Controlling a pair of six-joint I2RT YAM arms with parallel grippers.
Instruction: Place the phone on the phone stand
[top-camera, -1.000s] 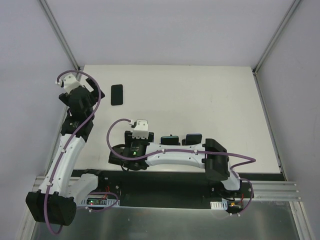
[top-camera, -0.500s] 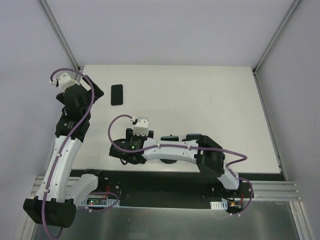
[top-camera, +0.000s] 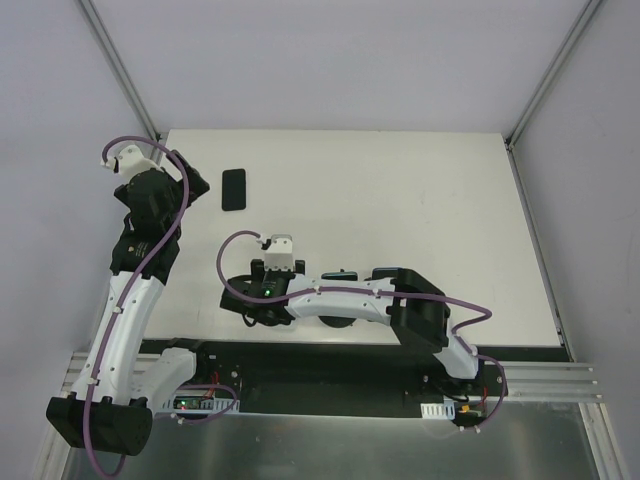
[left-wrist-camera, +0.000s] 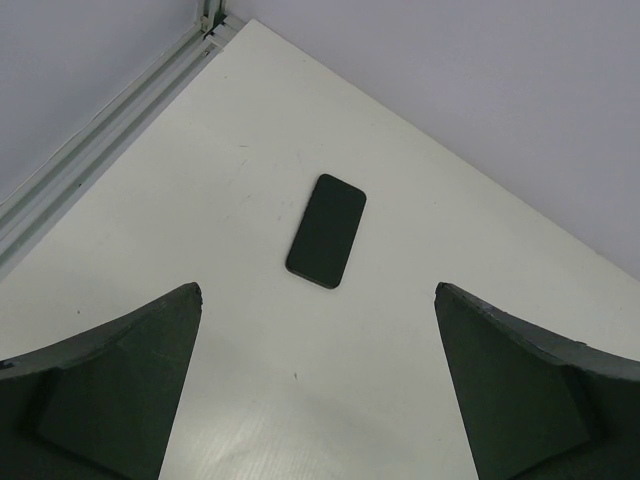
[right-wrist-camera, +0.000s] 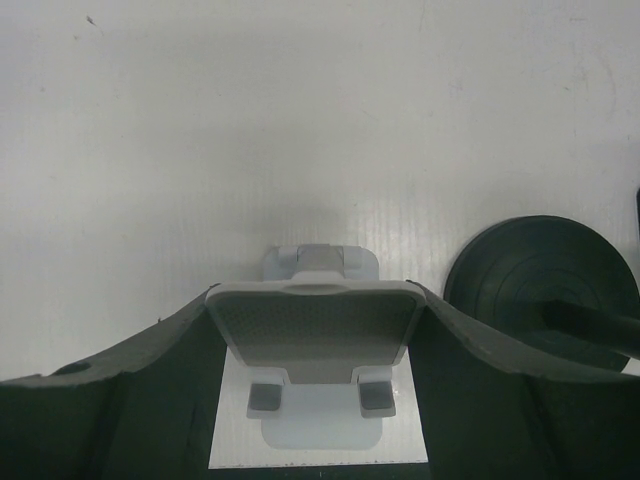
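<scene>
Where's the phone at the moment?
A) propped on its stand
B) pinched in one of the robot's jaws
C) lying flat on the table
C: the phone lies flat on the white table, ahead of the left gripper with its wide-open jaws; the right gripper grips only the phone stand.

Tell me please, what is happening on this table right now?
The right gripper is closed on the grey phone stand near the front edge of the table. The left gripper, wide open, hovers near the black phone, which lies flat and untouched at the far left. The phone is not yet on the stand.
</scene>
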